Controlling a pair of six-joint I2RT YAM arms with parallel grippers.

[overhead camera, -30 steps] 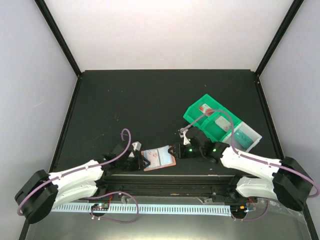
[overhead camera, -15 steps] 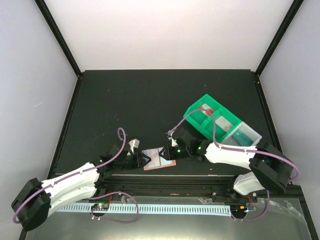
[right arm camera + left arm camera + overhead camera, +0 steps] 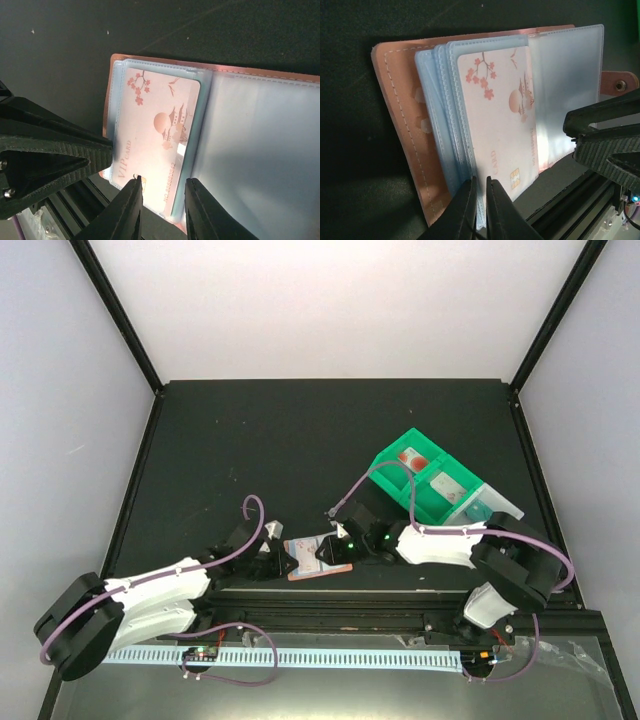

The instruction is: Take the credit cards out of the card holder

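Salmon leather-like card holder [image 3: 318,556] lies open and flat on the dark tabletop [image 3: 300,440], low centre of the overhead view, between both arms. Its pale blue sleeves [image 3: 427,100] fan out, and the top one holds a pink card [image 3: 157,135] printed with blossoms and "VIP CARD". The snap tab [image 3: 619,85] sits at the far right of the left wrist frame.

Left gripper [image 3: 480,181]: jaws closed on the lower edge of the sleeve stack.

Right gripper [image 3: 164,181]: jaws apart, standing over the card's lower edge; contact cannot be told.

Green bin [image 3: 385,462] is right of centre, apart from the holder.
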